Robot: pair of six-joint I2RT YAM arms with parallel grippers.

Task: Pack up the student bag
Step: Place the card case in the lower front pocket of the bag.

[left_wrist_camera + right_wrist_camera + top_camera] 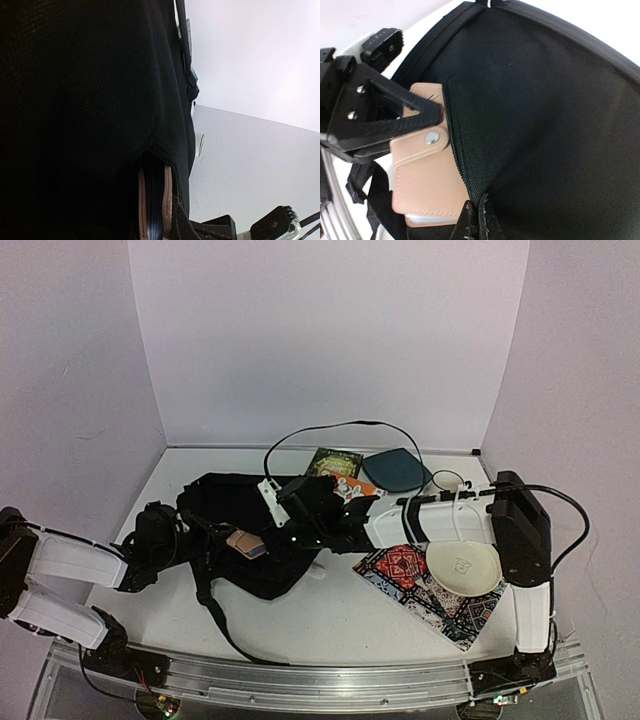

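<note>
The student bag point(250, 510) lies flat mid-table, black, straps trailing toward the front. It fills the right wrist view point(545, 125) and the left wrist view point(75, 100). A pink leather case point(245, 543) with a snap sticks halfway out of its zipper opening point(425, 175). My left gripper point(200, 530) reaches in from the left. One of its fingers point(395, 117) lies across the case, which shows edge-on in the left wrist view point(155, 205). My right gripper point(477, 220) is pinched shut on the bag's zipper edge beside the case.
A patterned cloth point(410, 585) with a white bowl point(462, 565) on it lies at the right. A teal pouch point(395, 470) and a dark book point(335, 462) sit behind the bag. Walls enclose three sides.
</note>
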